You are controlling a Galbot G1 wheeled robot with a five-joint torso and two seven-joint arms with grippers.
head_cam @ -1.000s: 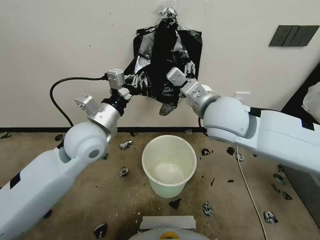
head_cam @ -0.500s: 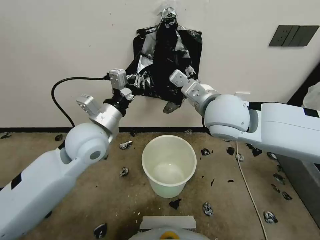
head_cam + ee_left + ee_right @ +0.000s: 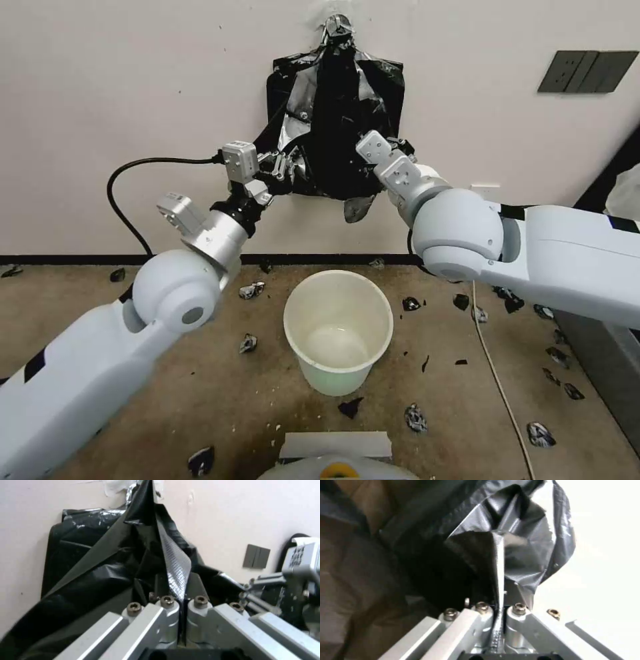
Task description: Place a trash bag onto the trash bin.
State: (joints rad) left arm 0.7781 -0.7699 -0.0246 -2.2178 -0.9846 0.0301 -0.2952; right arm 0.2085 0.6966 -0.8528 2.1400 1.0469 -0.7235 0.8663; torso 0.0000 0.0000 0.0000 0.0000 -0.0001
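Note:
The glossy black trash bag (image 3: 337, 127) hangs against the wall from a silver-taped top (image 3: 337, 28), in front of a flat stack of black bags (image 3: 392, 83). My left gripper (image 3: 283, 167) is shut on the bag's lower left edge. In the left wrist view a fold of bag (image 3: 100, 580) runs between the closed fingers (image 3: 196, 586). My right gripper (image 3: 402, 143) is shut on the bag's lower right edge, and the right wrist view shows plastic (image 3: 520, 550) pinched between its jaws. The round white trash bin (image 3: 338, 330) stands upright on the floor below both grippers.
Small torn black scraps (image 3: 415, 418) litter the brown floor around the bin. A white cable (image 3: 497, 380) runs along the floor at the right, and a black cable (image 3: 127, 180) loops by the left arm. A dark cabinet (image 3: 600, 360) stands at the right edge.
The right gripper has moved to the right and closed on its edge of the bag. The left gripper has shifted a little to the right, still holding.

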